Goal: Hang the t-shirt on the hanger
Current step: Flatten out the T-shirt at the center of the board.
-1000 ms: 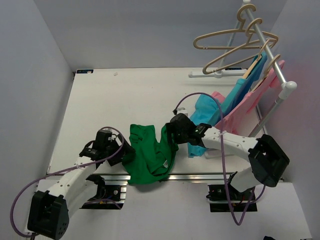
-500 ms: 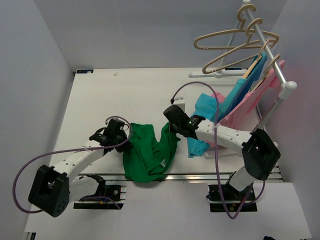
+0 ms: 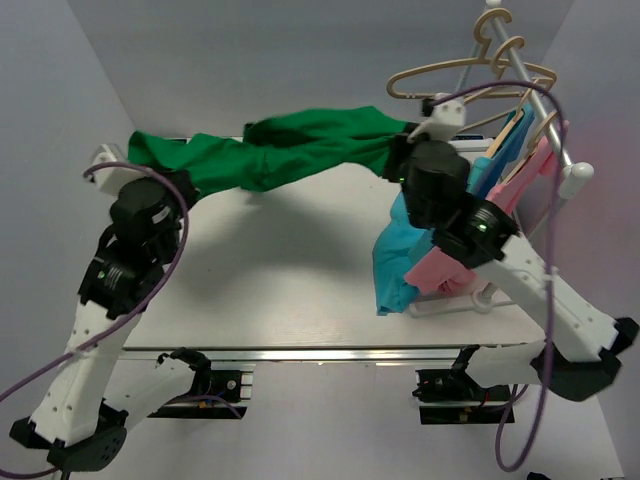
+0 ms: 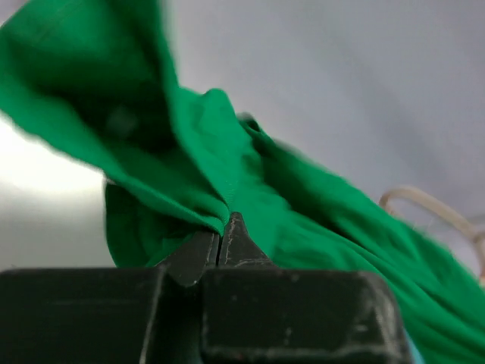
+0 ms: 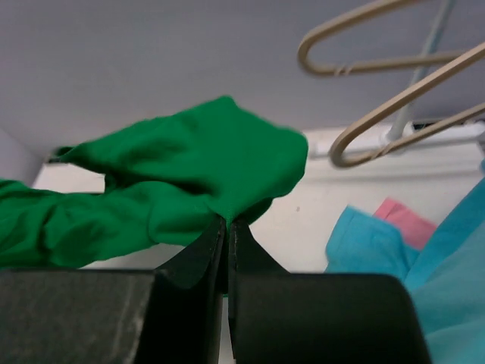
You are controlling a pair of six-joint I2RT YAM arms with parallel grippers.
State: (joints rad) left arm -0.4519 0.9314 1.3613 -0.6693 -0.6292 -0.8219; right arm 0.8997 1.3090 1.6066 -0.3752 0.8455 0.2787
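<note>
The green t-shirt (image 3: 290, 148) hangs in the air above the back of the table, stretched into a long band between my two grippers. My left gripper (image 3: 130, 165) is shut on its left end, with cloth pinched at the tips (image 4: 223, 224) and the t-shirt (image 4: 303, 227) bunched beyond them. My right gripper (image 3: 398, 150) is shut on its right end; the right wrist view shows the gripper (image 5: 227, 224) with a fold of t-shirt (image 5: 189, 174) clamped in it. A bare beige hanger (image 3: 425, 72) hangs on the rail just above and right of the right gripper, also seen as the hanger (image 5: 364, 45).
A second bare hanger (image 3: 480, 112) hangs below the first on the slanted white rail (image 3: 545, 110). A light blue garment (image 3: 400, 260) and a pink garment (image 3: 450, 268) hang from the rail down to the table (image 3: 260, 290). Grey walls close in left and right.
Both grippers shut on the t-shirt near the table's front edge, then rose and moved back, lifting it off the table and pulling it taut. The right gripper now sits beside the hangers.
</note>
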